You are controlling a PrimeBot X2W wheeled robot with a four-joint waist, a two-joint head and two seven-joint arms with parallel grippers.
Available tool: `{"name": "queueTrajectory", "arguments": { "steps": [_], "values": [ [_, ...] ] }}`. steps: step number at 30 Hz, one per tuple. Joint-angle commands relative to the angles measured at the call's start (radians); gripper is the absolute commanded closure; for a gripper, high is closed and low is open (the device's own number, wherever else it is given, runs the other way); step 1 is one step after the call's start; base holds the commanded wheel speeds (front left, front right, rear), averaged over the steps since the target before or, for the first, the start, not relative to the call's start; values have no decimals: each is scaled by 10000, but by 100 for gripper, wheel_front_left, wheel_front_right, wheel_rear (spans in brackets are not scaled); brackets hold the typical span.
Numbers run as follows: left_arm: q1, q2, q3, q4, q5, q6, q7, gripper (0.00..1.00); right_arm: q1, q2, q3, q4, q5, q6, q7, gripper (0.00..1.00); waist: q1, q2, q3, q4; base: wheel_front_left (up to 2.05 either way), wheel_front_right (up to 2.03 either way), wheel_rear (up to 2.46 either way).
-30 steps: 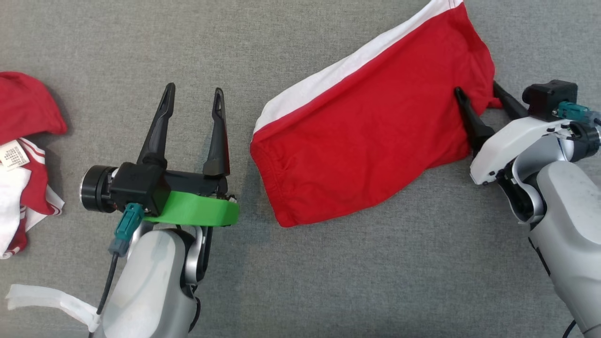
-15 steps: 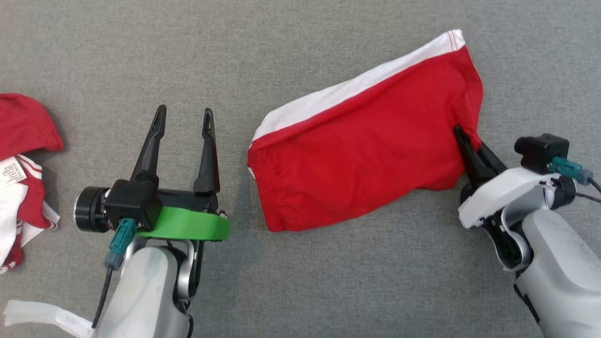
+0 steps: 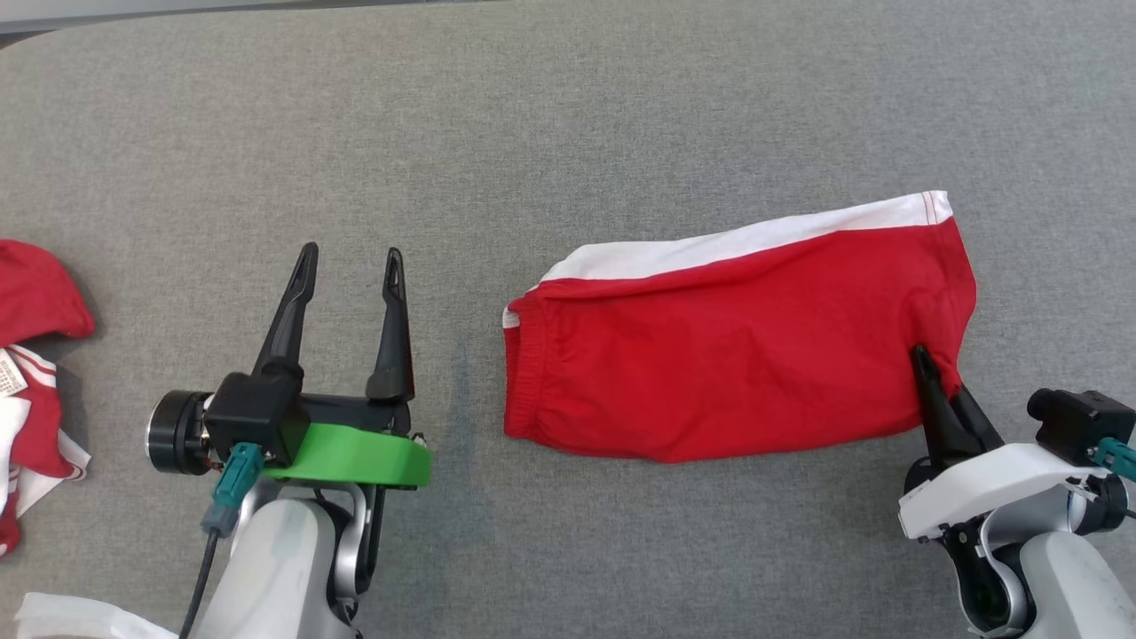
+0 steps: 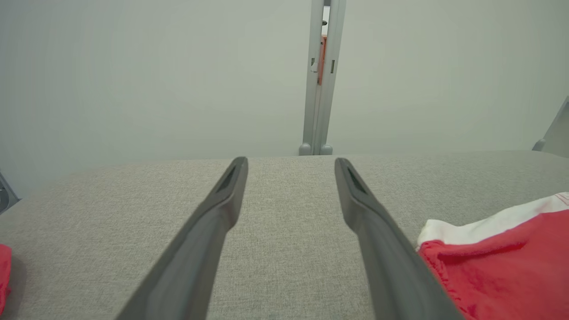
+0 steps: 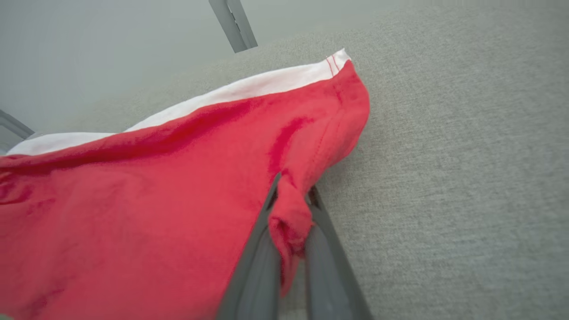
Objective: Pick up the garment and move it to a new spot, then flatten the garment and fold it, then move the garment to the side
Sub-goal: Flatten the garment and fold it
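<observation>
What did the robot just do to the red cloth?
The right gripper snapped shut on the red garment at its corner and pulled it toward the robot, swinging it from slanted to nearly level. The left gripper stayed open, apart from it, and the clothes pile on the left stayed put.

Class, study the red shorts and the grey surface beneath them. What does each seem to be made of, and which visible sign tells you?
Red shorts: soft matte knit, likely cotton jersey; it wrinkles and bunches where the right gripper pinches it.
Grey surface: matte woven cloth, judging by its fine flecked weave and lack of shine.
</observation>
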Motion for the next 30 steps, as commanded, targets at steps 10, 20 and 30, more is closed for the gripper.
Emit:
{"name": "queueTrajectory", "arguments": {
  "steps": [10, 20, 30],
  "values": [
    [105, 61, -90, 120, -93, -50, -32, 0, -279, -101, 905, -1990, -1537, -2, 1313, 100, 0, 0, -351, 136, 0, 0, 0],
    [216, -26, -182, 162, -173, -45, -31, 0, -1229, 71, 4457, -2099, -1110, -4, 2308, 100, 0, 0, -628, 563, 0, 0, 0],
    [313, -70, -182, 190, -199, 14, -31, 0, -1641, 390, 5675, -1080, -492, -2, 1694, 0, 0, 0, -584, 764, 0, 0, 0]
  ]
}}
